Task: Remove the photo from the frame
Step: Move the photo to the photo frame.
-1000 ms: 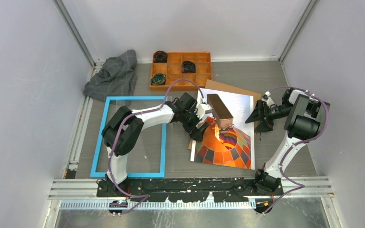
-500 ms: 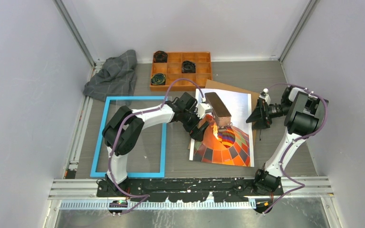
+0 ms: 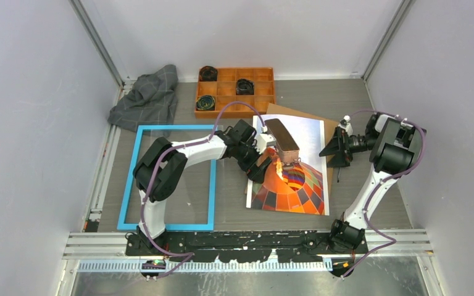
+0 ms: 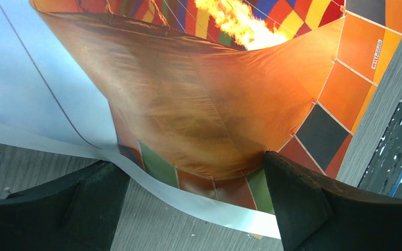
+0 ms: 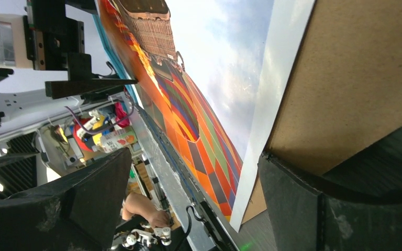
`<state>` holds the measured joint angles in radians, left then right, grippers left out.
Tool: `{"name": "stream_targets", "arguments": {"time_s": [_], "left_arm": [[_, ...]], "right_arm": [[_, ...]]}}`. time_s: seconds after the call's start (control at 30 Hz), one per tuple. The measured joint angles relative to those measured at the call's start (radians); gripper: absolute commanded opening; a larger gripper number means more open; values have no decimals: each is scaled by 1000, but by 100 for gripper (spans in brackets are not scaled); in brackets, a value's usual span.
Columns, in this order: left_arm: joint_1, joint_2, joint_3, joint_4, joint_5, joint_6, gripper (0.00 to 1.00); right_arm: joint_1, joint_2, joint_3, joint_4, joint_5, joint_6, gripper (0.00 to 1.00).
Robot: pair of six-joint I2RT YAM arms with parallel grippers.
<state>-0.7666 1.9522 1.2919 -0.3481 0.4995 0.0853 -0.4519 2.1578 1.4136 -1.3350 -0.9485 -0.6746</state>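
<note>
The photo [image 3: 296,179], an orange checkered balloon print, lies right of centre on the brown backing board [image 3: 296,113]. The blue frame [image 3: 128,179] lies flat and apart at the left. My left gripper [image 3: 263,164] is open at the photo's left edge. In the left wrist view the photo [image 4: 199,94] curls up off the table between the wide-apart fingers [image 4: 314,209]. My right gripper [image 3: 334,150] is open at the photo's right edge. The right wrist view shows the photo [image 5: 209,78] and the board [image 5: 356,78], with the right finger [image 5: 335,209] against the board's edge.
An orange compartment tray [image 3: 265,97] holding black rings stands at the back. A crumpled grey cloth [image 3: 148,98] lies at the back left. Walls close in on both sides, and the right arm's elbow [image 3: 398,151] is near the right wall.
The photo has slid slightly left and away from the front edge. My right gripper has turned a little nearly in place. The left gripper has stayed at the photo's left edge.
</note>
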Motion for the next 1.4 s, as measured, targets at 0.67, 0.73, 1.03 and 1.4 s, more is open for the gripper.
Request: {"name": "stream_targets", "arguments": {"time_s": [0.67,0.73,1.03,1.4], "left_arm": [[206,-39,-119,145,227,-203,100],[220,-39,-119,157,230,-225,100],[228,28,-102,273,332,-349,93],[252,56,-81,381,373,-473,83]], "right_arm": [[-29,8,7,-10,-35,14,95],[-29,8,8,-11,-37,15,95],[-15,10,9,-12,-37,14,95],[6,18,18,-21,-39,13,95]]}}
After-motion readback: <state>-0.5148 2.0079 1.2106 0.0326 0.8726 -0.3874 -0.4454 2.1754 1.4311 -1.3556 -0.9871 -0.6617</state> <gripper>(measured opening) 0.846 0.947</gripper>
